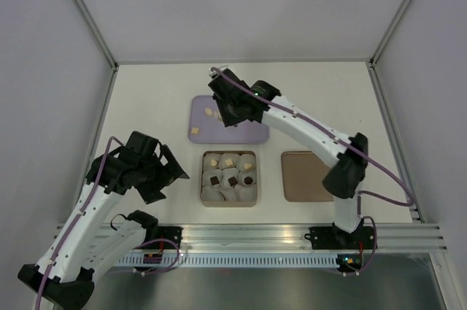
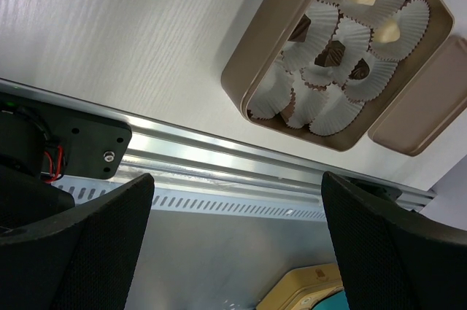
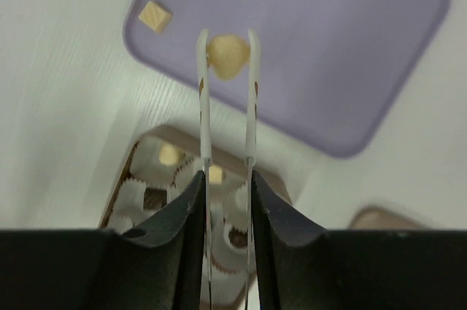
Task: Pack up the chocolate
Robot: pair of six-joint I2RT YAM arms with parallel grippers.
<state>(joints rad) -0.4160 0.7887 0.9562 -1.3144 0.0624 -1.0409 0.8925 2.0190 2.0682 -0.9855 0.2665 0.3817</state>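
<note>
Right wrist view has the right claw [image 3: 228, 37] pinching a pale chocolate [image 3: 228, 60] in the air above the tray [image 3: 350, 55], at 12 o'clock from the box [image 1: 229, 153], while the left claw [image 2: 237, 179] hangs spread; next, probably lower it into an empty cup [image 2: 337, 114].

Table [image 2: 109, 25] matt woodgrain; cups [image 2: 337, 109] pleated paper; tray [image 3: 350, 55] smooth matt plastic; rail [image 2: 219, 155] brushed metal; chocolate [image 3: 228, 56] smooth.

In middle of table [image 1: 160, 91], box [image 1: 203, 179] with cups [image 2: 328, 109] inside, chocolate [image 2: 334, 53] in some. At 12 o'clock from box, apart, tray [image 1: 226, 135] with loose chocolate on it. At 3 o'clock, near, lid [image 1: 303, 175]. At 6 o'clock, rail [image 1: 248, 235].
</note>
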